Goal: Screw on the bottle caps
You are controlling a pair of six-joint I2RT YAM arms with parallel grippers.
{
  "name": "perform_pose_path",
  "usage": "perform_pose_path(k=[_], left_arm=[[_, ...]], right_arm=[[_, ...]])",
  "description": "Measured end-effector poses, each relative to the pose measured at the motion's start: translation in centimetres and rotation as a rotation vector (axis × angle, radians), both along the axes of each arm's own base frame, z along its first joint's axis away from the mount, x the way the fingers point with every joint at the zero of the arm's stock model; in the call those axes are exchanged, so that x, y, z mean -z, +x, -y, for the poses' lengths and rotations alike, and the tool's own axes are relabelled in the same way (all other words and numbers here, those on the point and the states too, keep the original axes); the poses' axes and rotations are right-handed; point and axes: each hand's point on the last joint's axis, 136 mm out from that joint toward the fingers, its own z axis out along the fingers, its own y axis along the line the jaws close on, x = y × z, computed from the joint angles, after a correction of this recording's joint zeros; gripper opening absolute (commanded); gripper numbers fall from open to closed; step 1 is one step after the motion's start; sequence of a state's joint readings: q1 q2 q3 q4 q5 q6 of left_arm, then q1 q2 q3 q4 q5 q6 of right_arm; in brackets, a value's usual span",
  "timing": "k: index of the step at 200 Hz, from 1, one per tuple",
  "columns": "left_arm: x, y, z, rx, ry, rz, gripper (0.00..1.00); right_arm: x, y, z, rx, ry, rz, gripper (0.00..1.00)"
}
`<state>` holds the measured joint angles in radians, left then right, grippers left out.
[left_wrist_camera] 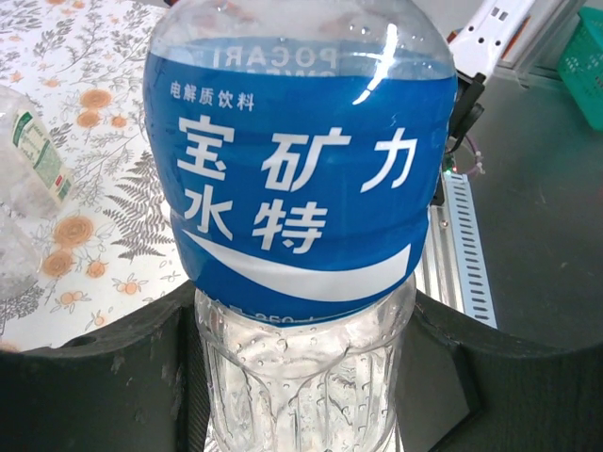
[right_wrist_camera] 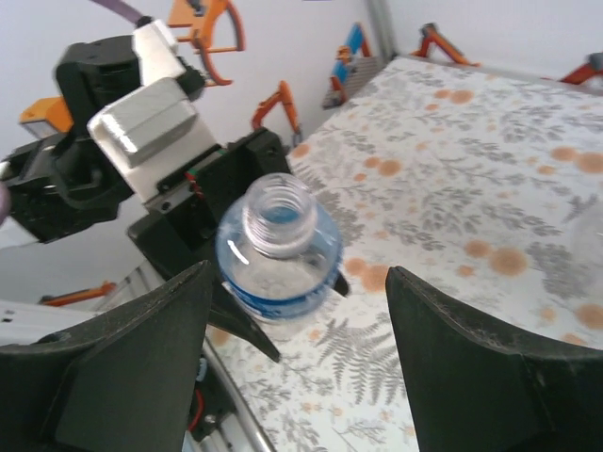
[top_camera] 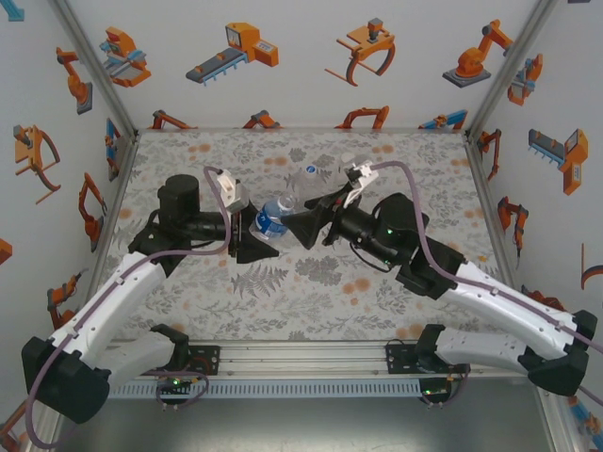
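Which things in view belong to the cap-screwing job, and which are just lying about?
Job:
- clear plastic bottle with blue label, uncapped, held by left end effector
- right end effector, open at its neck
- green-white-labelled clear bottle
- plain clear bottle

Lying about:
- green plastic basket
- floral tablecloth

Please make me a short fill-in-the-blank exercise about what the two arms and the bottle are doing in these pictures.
1. The left gripper holds the bottle with the ____ label.
2. This bottle's mouth has no ____ on it.
3. The fingers of the right gripper are ____, not shut.
Missing words: blue; cap; open.
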<state>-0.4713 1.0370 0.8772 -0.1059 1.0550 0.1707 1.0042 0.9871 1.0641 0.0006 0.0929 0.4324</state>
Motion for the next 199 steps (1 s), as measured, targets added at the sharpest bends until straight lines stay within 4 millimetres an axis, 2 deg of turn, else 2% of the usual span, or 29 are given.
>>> perform_pose_path(k=[22, 45, 61, 98, 109, 127, 171, 199], left_arm=[[0.0, 0.4, -0.2, -0.016, 0.001, -0.001, 0.07], [0.0, 0.6, -0.3, -0.026, 0.000, -0.007, 0.05], [-0.1, 0.7, -0.4, -0.032, -0.002, -0.012, 0.00], [-0.1, 0.6, -0.4, -0.022, -0.005, -0.017, 0.00], [-0.2, 0.5, -0.4, -0.015, -0.009, -0.017, 0.01], [-0.3, 0.4, -0.4, -0.005, -0.014, -0.016, 0.01], [-0.5, 0.2, -0.4, 0.008, -0.021, -0.015, 0.02], [-0.3, 0.6, -0.6, -0.013, -0.015, -0.013, 0.02]], right_arm=[[1.3, 1.5, 2.2, 0.094, -0.038, -0.016, 0.66], [5.0, 3.4, 4.6, 0.201, -0.112, -0.075, 0.64], [8.9, 4.7, 6.2, 0.274, -0.178, -0.150, 0.61], [19.4, 6.5, 9.1, 0.381, -0.368, -0.364, 0.55], [21.7, 6.8, 9.5, 0.397, -0.420, -0.411, 0.55], [24.6, 7.2, 9.8, 0.415, -0.488, -0.463, 0.54], [29.9, 9.5, 9.2, 0.427, -0.585, -0.492, 0.52], [33.1, 11.1, 9.9, 0.452, -0.621, -0.521, 0.50]])
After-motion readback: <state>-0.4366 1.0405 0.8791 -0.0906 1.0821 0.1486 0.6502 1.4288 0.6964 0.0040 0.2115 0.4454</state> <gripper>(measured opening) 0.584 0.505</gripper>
